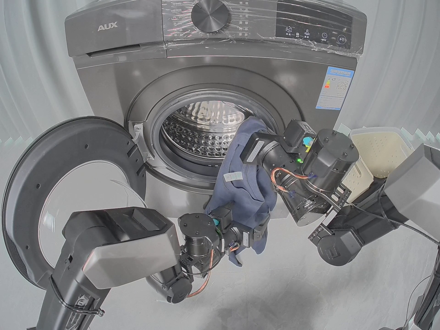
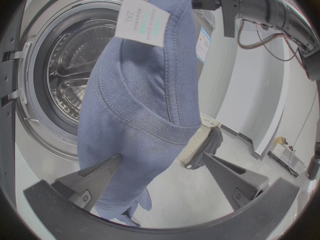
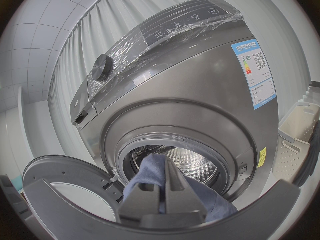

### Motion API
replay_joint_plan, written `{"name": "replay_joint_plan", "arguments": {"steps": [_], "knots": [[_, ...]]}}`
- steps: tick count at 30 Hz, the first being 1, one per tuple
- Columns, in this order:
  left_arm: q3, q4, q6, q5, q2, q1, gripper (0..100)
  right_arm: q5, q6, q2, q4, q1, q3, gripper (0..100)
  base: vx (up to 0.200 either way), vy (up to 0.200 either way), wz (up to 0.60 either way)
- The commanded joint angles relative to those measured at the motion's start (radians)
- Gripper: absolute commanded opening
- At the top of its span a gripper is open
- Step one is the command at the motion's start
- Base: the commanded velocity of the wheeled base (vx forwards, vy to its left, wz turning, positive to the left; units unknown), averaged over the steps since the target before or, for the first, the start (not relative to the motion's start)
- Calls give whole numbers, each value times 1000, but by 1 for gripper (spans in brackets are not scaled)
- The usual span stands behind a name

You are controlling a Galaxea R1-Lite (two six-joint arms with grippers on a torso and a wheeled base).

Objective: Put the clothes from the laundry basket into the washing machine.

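Cloth fills our right gripper: we have its fingers pinched tight on a blue garment, which hangs at the open mouth of the washing machine. Our left gripper is spread wide around the garment's lower part, with the laundry basket beside the machine.

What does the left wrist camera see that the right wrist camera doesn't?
Left wrist view's own: the white size tag on the blue sweatshirt, and the open left gripper by its lower end. Right wrist view's own: the round dial and the plastic-wrapped control panel. Shared: the sweatshirt, the right gripper shut on its top, the washing machine drum and the cream laundry basket.
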State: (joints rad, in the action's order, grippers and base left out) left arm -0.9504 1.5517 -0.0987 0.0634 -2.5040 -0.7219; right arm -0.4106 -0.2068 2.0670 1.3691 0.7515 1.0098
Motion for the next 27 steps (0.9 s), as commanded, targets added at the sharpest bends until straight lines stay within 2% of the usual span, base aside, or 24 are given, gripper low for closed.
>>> {"name": "replay_joint_plan", "arguments": {"steps": [1, 4, 6, 7, 14, 20, 24, 25, 27], "knots": [[-74, 1, -10, 38, -59, 9, 100, -2, -2, 4, 4, 3, -2, 0, 0, 0, 0], [-106, 1, -44, 76, -64, 13, 100, -4, -2, 4, 5, 2, -3, 0, 0, 0, 0], [-108, 1, -49, 82, -62, 18, 100, -4, -2, 4, 4, 2, -3, 0, 0, 0, 0], [-105, 1, -47, 88, -58, 24, 0, -4, 0, 4, 5, 0, -3, 0, 0, 0, 0], [-60, 1, -45, 92, -32, 39, 0, -5, -13, 5, 5, -4, -5, 0, 0, 0, 0], [68, 2, -42, 85, 60, 36, 0, 0, -13, 5, 15, -15, -22, 0, 0, 0, 0], [217, 4, -41, 75, 175, 35, 0, 9, -13, 2, 36, -29, -62, 0, 0, 0, 0], [248, 4, -41, 70, 203, 35, 0, 18, -13, -2, 47, -34, -80, 0, 0, 0, 0], [306, 4, -44, 65, 275, 35, 0, 67, -11, -15, 77, -43, -122, 0, 0, 0, 0]]}}
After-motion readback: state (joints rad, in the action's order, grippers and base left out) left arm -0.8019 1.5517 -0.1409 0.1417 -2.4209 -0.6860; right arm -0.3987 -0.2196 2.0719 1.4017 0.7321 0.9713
